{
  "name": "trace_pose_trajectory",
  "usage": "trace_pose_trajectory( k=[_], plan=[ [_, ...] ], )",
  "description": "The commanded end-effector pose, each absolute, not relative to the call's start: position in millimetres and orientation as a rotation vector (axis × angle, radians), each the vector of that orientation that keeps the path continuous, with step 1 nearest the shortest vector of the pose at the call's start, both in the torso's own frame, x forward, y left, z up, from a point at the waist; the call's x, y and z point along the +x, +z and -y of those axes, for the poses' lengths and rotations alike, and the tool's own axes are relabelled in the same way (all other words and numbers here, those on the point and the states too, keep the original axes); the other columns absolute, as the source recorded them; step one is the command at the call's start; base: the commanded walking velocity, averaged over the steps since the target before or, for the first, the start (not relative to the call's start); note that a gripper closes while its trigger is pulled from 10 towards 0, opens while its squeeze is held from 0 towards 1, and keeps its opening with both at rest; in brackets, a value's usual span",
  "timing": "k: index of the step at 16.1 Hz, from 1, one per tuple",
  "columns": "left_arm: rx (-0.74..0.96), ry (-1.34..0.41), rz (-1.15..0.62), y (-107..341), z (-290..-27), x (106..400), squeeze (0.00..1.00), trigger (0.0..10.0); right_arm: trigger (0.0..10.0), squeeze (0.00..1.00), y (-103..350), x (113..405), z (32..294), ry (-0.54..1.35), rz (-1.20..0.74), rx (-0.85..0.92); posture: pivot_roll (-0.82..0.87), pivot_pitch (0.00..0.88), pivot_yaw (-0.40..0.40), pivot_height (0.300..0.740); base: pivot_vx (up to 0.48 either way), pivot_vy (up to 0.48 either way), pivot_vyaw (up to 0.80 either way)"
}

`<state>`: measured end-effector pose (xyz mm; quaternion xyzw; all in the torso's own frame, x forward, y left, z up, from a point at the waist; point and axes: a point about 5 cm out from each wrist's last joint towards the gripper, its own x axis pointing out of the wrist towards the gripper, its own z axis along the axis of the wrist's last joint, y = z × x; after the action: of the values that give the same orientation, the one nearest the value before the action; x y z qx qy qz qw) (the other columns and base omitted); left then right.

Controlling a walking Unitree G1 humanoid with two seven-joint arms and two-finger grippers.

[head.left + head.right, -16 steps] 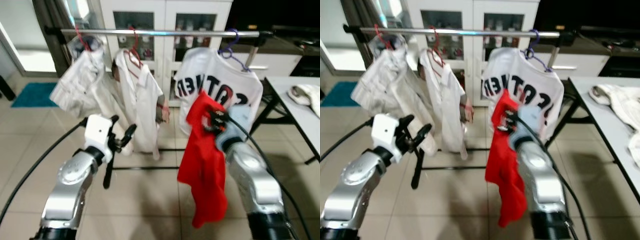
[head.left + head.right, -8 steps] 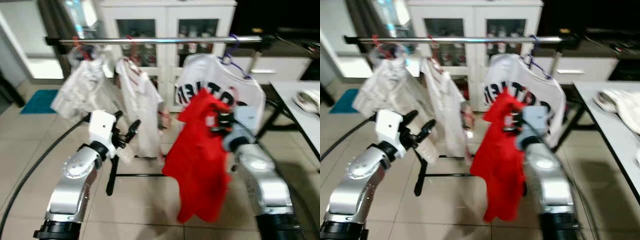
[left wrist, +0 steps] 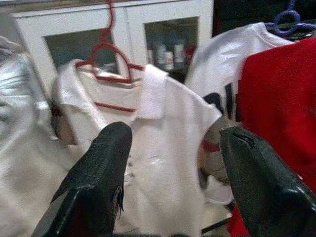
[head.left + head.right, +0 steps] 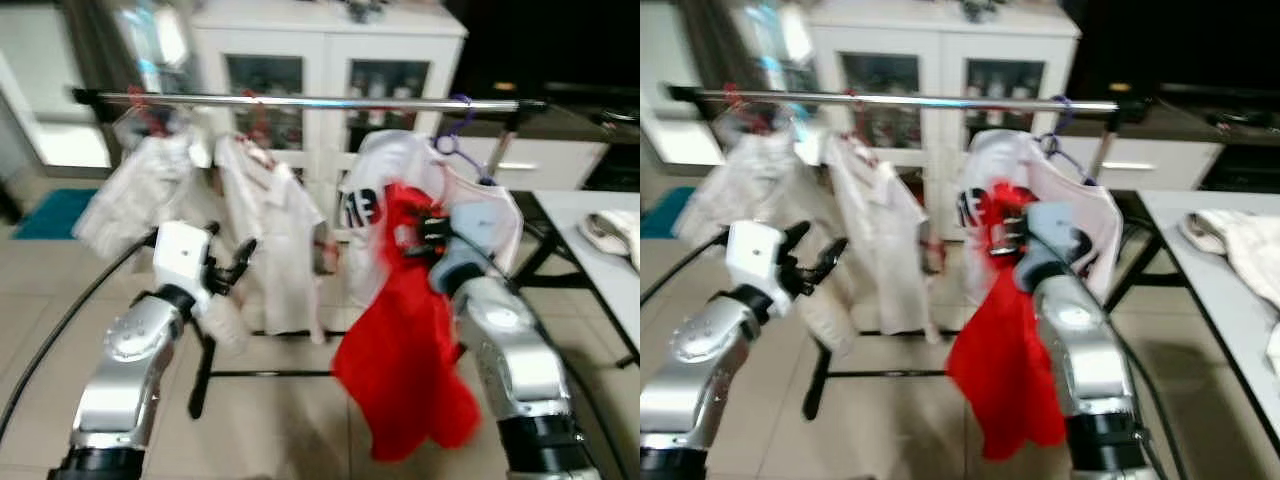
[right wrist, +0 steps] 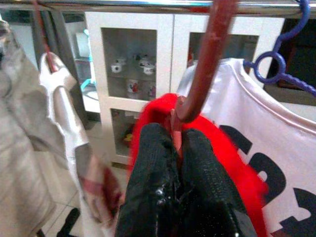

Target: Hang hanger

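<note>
The right gripper (image 5: 175, 148) pinches the red hanger (image 5: 207, 59), shirt (image 4: 410, 360) dangling, just below the rail (image 4: 300, 100), so the hook must next go over it, while the left gripper (image 3: 173, 163) waits spread

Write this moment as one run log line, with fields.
right gripper: shut on red hanger with red shirt | rail: not hooked | left gripper: open, idle

Red shirt (image 4: 405, 350) on a dark red hanger (image 5: 207, 54); behind it, a white jersey (image 4: 480, 215) with black lettering on a purple hanger (image 5: 276, 64). White collared shirt (image 3: 148, 148) on a red hanger (image 3: 111, 61), with a second white garment (image 4: 135, 190) beside it, all on a silver rail (image 4: 300, 100). Background: white cabinet (image 4: 330, 50), beige floor tiles (image 4: 270, 420) and a teal mat (image 4: 50, 212).
</note>
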<state>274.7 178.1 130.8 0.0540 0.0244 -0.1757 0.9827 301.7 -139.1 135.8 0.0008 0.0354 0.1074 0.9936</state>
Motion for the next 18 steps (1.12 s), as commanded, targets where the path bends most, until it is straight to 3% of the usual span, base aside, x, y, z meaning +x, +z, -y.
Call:
trace_pose_trajectory(
  k=[1, 4, 10, 18],
  plan=[
    [0.105, -0.385, -0.03, 134.9, -167.9, 276.6, 0.0, 10.0, 10.0, 0.0, 142.8, 304.4, 149.6, 0.184, -0.037, -0.008, 0.02, 0.0, -0.008, 0.74, 0.349, 0.0, 0.0],
    [0.091, -0.38, -0.039, 131.9, -166.7, 272.5, 0.0, 10.0, 10.0, 0.0, 142.6, 302.1, 145.6, 0.222, -0.047, -0.035, 0.02, 0.0, -0.004, 0.74, 0.35, 0.0, 0.14],
    [0.095, -0.396, -0.035, 132.8, -162.5, 272.6, 0.0, 10.0, 10.0, 0.0, 147.2, 300.4, 144.0, 0.3, -0.022, -0.118, 0.02, 0.0, -0.002, 0.74, 0.35, 0.0, 0.8],
    [0.102, -0.6, -0.008, 140.9, -153.1, 267.8, 0.0, 10.0, 10.0, 0.0, 164.6, 303.8, 156.8, 0.222, 0.12, 0.005, 0.04, 0.0, 0.008, 0.74, 0.083, 0.0, 0.0]
  ],
)
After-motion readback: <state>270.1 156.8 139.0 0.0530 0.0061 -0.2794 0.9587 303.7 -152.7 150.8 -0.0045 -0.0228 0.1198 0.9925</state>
